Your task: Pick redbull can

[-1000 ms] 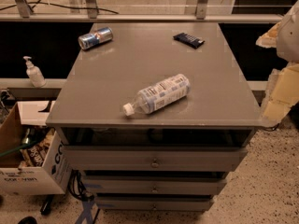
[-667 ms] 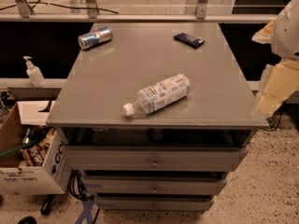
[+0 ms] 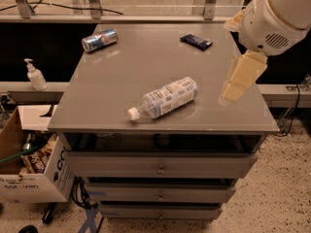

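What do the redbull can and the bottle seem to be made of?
The redbull can: likely metal, with a glossy blue-silver wall and a shiny end. The bottle: probably clear plastic, with a see-through body and a white cap. The hand hangs above the right side of the table, away from both.

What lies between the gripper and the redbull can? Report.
Camera view: mostly bare tabletop between the gripper, at the table's right, and the redbull can at the far-left corner; only the small dark object near the back edge sits close to that line.

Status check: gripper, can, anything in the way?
Gripper above table, right side. Redbull can on its side, far-left corner, untouched. Bottle lying mid-table, clear of the path across.
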Robot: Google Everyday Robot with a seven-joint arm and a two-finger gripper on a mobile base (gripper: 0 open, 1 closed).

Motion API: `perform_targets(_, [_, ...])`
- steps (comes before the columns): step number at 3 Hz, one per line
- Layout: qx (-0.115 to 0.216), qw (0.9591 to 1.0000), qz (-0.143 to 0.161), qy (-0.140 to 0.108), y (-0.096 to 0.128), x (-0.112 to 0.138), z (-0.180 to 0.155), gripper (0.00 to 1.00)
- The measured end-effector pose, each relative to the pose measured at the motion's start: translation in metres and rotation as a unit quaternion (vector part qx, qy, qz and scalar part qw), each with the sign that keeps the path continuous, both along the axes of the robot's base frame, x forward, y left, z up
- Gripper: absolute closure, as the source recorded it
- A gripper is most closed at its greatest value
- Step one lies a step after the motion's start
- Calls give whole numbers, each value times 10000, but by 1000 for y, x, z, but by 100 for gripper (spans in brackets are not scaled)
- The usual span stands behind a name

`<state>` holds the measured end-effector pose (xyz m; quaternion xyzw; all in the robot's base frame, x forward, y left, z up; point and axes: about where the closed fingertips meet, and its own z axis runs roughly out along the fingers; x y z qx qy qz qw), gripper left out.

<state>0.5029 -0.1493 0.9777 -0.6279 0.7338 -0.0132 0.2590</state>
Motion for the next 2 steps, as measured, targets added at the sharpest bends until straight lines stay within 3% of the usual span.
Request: perform_targets(2, [674, 9965, 367, -343, 62, 52, -8, 0])
